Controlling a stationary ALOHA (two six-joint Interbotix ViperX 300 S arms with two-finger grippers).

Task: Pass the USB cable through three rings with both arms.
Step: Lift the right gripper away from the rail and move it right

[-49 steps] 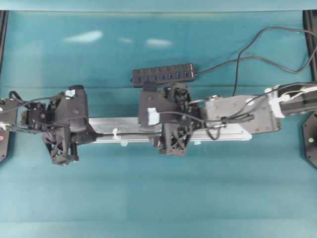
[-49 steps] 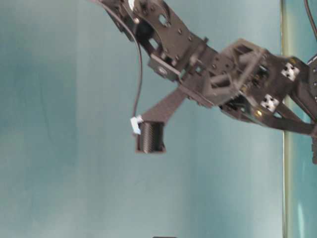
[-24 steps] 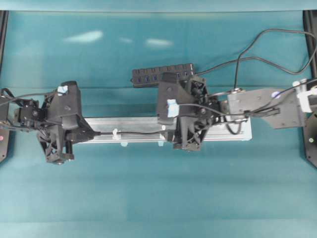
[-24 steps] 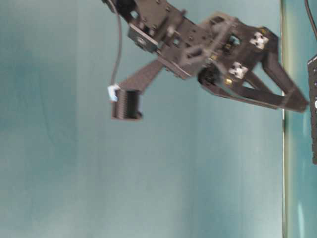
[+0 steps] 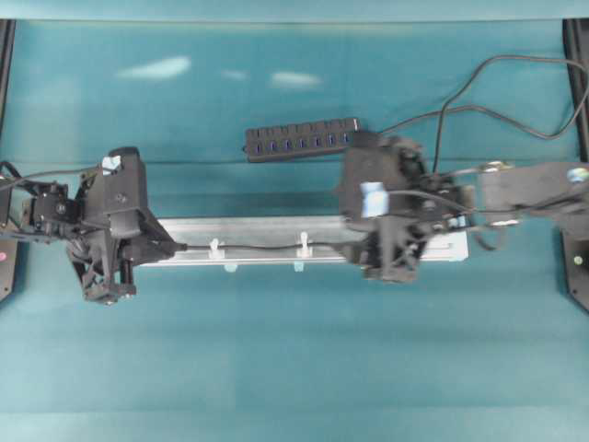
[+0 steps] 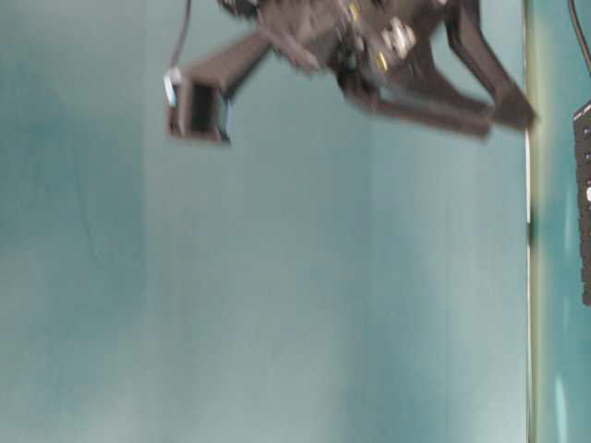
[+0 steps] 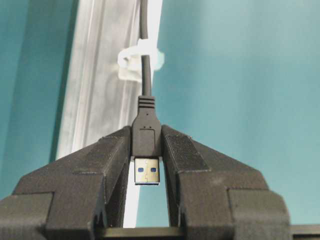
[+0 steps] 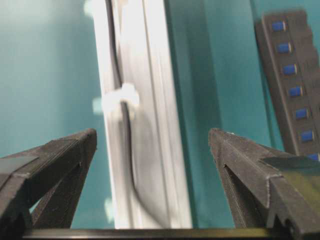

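My left gripper [image 5: 172, 247] is shut on the black plug [image 7: 146, 135] of the USB cable [image 5: 258, 247], metal tip pointing back between the fingers. From the plug the cable runs right along the silver rail [image 5: 258, 228] through two white rings [image 5: 215, 247] [image 5: 303, 244] and passes under my right gripper [image 5: 359, 241]. A third ring does not show. The right gripper [image 8: 152, 132] hangs over the rail's right part, open wide and holding nothing, with a ring [image 8: 120, 97] and the cable ahead of it. The left wrist view shows the nearest ring [image 7: 140, 59] around the cable.
A black multi-port hub [image 5: 302, 140] with blue sockets lies behind the rail, and its cable [image 5: 442, 110] loops off to the right. Pale blue tabs dot the rail's front edge. Teal cloth covers the table. The table-level view shows a blurred arm at the top.
My right gripper has slid right along the rail, staying open and uncovering the second ring. The left gripper has risen slightly with the plug in it.
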